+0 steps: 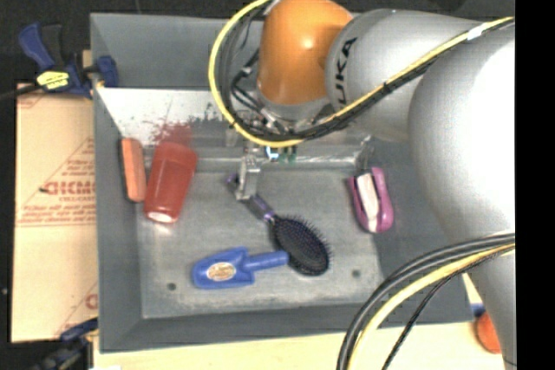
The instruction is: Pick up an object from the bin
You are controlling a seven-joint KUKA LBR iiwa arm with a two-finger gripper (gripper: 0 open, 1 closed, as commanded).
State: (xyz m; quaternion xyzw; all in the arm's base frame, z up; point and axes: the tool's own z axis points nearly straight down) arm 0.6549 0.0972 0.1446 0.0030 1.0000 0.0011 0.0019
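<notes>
My gripper (pixel 249 179) hangs below the orange-domed wrist, low in the middle of the bin near its back wall. It stands right over the far end of the purple handle of a black hairbrush (pixel 299 245), which lies slanting toward the bin's front right. Whether the handle is gripped I cannot make out. A blue flat-handled tool (pixel 232 268) lies just left of the brush head, close to the front wall.
A red plastic cup (pixel 170 180) lies on its side at the left, with an orange stick (pixel 133 169) beside it along the left wall. A pink and white object (pixel 373 199) rests by the right wall. The big arm covers the bin's back right.
</notes>
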